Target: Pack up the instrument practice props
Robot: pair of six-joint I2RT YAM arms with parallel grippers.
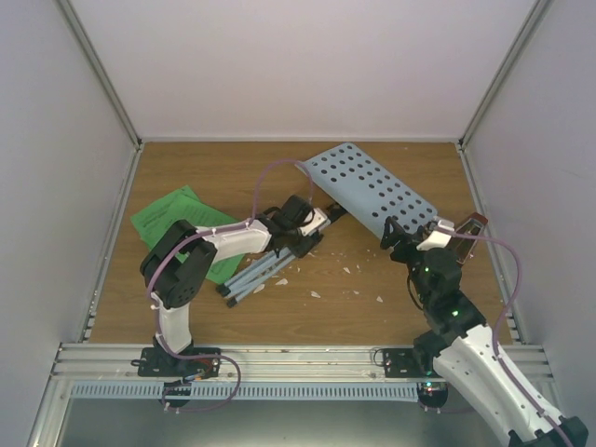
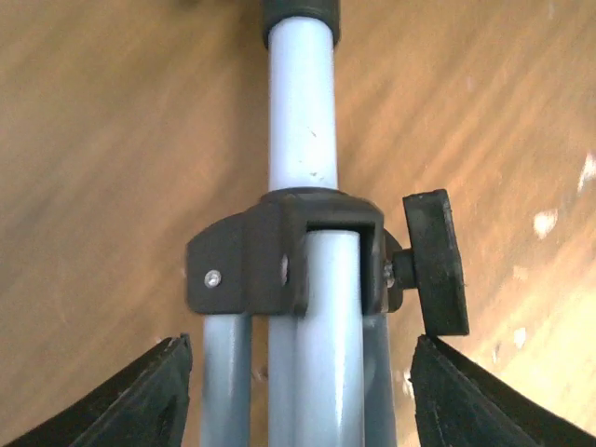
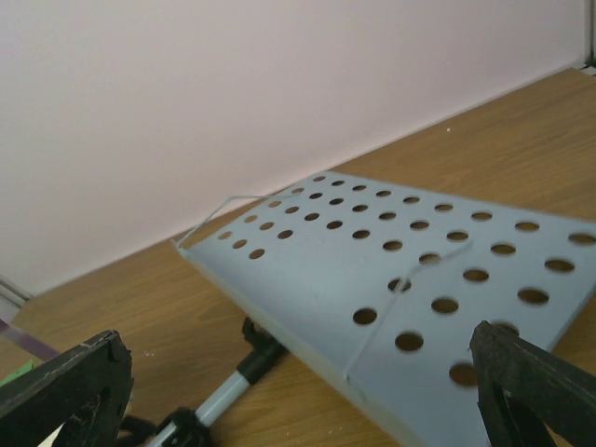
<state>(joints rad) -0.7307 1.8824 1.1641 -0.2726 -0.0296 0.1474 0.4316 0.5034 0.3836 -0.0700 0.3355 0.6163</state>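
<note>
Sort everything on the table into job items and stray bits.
Job items: music stand, green pages, metronome.
Stray bits: white crumbs scattered on the table.

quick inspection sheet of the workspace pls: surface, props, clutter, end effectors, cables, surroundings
surface: wooden table, no spills seen.
job's things: music stand lying down, legs folded; green sheets at left, partly under the left arm; metronome at right, partly hidden.
clutter: white crumbs scattered near the stand's legs.
end effectors: left end effector open, straddling the stand's legs; right end effector open, at the perforated panel's edge.
cables: purple cable arcs over the left arm; another beside the right arm.
surroundings: pale walls on three sides; metal rail at near edge.
</note>
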